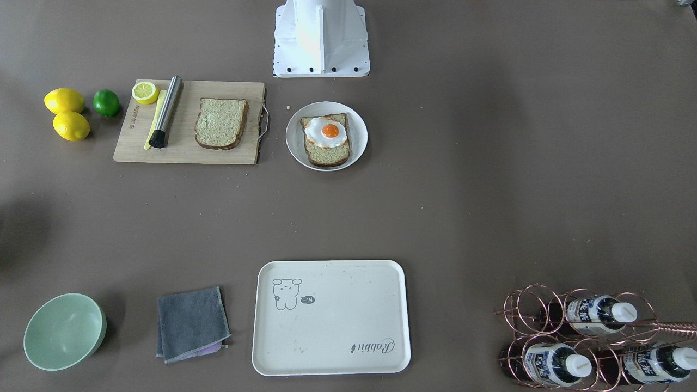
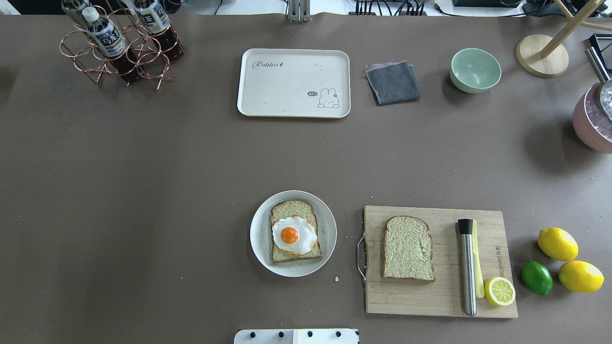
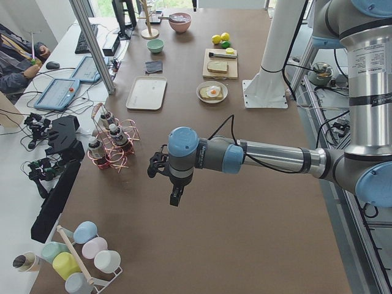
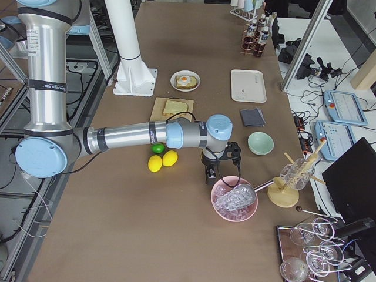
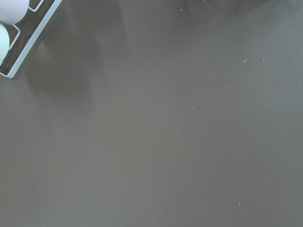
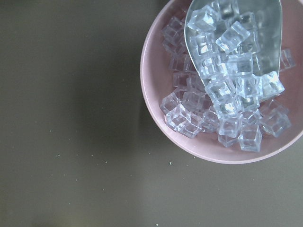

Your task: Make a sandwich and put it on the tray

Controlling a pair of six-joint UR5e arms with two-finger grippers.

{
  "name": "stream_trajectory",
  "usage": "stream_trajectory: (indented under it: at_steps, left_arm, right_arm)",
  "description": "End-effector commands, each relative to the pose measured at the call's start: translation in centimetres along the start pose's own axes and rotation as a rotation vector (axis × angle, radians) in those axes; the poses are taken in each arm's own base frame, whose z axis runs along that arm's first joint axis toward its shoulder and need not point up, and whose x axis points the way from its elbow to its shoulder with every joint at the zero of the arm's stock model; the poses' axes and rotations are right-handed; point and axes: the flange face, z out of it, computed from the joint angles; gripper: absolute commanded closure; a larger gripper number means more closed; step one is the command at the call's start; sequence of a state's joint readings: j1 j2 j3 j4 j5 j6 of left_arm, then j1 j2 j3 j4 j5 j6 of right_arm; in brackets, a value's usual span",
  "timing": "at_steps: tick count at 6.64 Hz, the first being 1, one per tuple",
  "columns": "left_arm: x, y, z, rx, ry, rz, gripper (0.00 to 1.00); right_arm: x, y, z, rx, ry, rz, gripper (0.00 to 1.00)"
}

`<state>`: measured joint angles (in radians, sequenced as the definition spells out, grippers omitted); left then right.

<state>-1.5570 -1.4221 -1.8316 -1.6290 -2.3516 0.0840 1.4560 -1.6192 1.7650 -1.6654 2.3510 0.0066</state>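
Near on the tabletop (image 2: 143, 191), a glazed plate (image 2: 260, 248) holds the spongy lower slice (image 2: 292, 210) under a slick, floppy egg (image 2: 296, 235); rightward, on the wooden board (image 2: 440, 301), the light, squashable bare slice (image 2: 407, 248) wants a crust-edge pinch; the smooth tray (image 2: 287, 91) lies far; left end effector (image 3: 175, 198) and right end effector (image 4: 210, 176): spread or not, cannot tell.

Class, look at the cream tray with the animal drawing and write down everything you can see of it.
The tray is a cream-white rectangle with rounded corners and a low raised rim, seemingly matte plastic. One corner bears a small animal drawing, the opposite corner "Rabbit" script; a few dark specks mark it. It lies flat on the brown table, holding nothing, with a folded grey cloth beside it, apart.
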Motion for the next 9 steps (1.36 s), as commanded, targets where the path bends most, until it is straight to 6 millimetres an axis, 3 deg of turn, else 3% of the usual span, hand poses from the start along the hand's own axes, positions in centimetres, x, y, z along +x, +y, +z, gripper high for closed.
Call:
stream_trajectory:
  at_steps: [1, 4, 9]
  left_arm:
    - [0.3, -0.1, -0.3, 0.008, 0.001, 0.005, 0.02]
    - [0.6, -0.5, -0.8, 0.018, -0.001, 0.01, 0.02]
    - [0.0, 0.6, 0.0, -0.001, 0.001, -0.003, 0.02]
  right_arm:
    - [0.7, 0.8, 0.2, -0.005, -0.038, 0.022, 0.0]
    - [0.3, 1.9, -0.2, 0.004, -0.041, 0.016, 0.0]
    - [-0.8, 2.2, -0.9, 0.017, -0.096, -0.001, 0.0]
